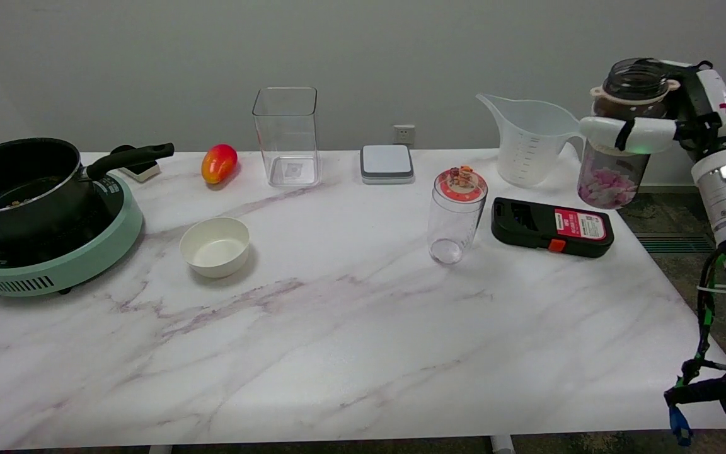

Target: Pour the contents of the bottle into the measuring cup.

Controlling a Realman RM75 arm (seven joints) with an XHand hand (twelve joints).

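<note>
My right hand (650,129) grips a clear bottle (612,183) with an open dark mouth, holding it upright in the air at the far right, above the table's right edge. Pink and white pieces fill the bottle's lower part. The white translucent measuring cup (527,142) stands on the table at the back right, just left of the bottle, its spout pointing left and its handle towards the bottle. White fingers wrap the bottle's middle.
A black and red device (552,234) lies in front of the measuring cup. A clear jar with a red lid (455,214) stands to its left. A white bowl (215,246), a tall clear container (286,135), a mango (218,162), a white box (387,162) and a pot on a green cooker (29,208) are further left.
</note>
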